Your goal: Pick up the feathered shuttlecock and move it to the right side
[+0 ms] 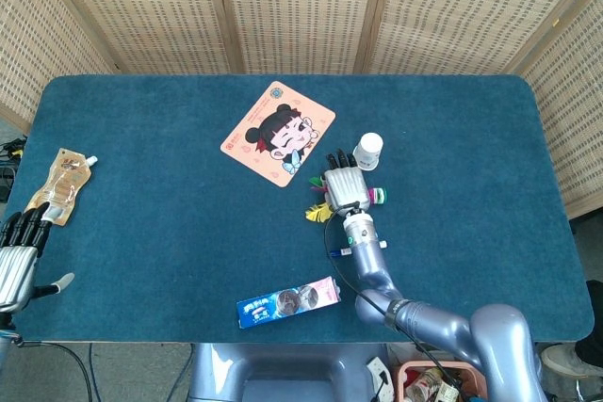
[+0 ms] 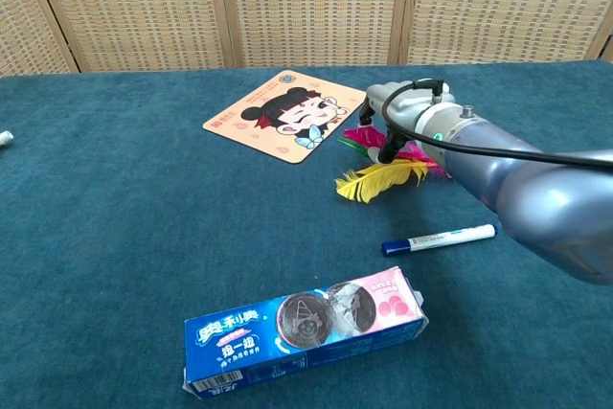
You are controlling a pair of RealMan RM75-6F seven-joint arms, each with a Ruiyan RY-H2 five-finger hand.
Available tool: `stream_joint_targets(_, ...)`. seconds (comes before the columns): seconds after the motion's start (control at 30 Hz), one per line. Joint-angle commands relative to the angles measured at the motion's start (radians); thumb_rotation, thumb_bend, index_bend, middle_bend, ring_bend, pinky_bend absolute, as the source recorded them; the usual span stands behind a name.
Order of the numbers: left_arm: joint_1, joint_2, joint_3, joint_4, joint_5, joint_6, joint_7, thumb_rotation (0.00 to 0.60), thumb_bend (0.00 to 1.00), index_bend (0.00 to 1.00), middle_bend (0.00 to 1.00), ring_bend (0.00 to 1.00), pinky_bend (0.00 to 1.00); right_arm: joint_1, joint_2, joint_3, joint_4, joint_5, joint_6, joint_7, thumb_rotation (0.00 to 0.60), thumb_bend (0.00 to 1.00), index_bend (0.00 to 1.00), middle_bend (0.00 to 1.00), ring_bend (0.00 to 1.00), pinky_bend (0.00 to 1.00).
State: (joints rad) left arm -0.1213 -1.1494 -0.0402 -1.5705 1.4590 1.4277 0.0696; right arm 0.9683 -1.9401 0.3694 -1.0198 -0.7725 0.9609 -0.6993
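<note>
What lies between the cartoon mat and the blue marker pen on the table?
The feathered shuttlecock lies there, its yellow feather nearest the blue marker pen; the right hand hangs over it. The chest view shows this best, with the cartoon mat behind.

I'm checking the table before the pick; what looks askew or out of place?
Nothing is spilled or broken. The cartoon mat sits rotated to the table edges, and the cookie pack and marker lie at angles. The shuttlecock lies on its side under the right robot hand.
</note>
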Motion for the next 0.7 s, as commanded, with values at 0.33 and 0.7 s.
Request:
stream_joint_targets(0.33, -0.001, 0.003, 0.002, -0.005, 0.002, -0.003, -0.003, 0.600, 0.15, 0.00, 0.00, 0.00, 0.00, -0.005, 0.014, -0.006, -0.027, 0.026, 0.016, -0.033, 0.600, 0.48, 0.53, 0.12, 0.00, 0.11)
stream_joint_targets(0.7, 0.001, 0.004, 0.004, -0.007, 0.007, 0.002, -0.004, 0.600, 0.15, 0.00, 0.00, 0.00, 0.00, -0.015, 0.036, -0.012, -0.079, 0.039, 0.045, -0.059, 0.600, 0.49, 0.55, 0.15, 0.00, 0.11)
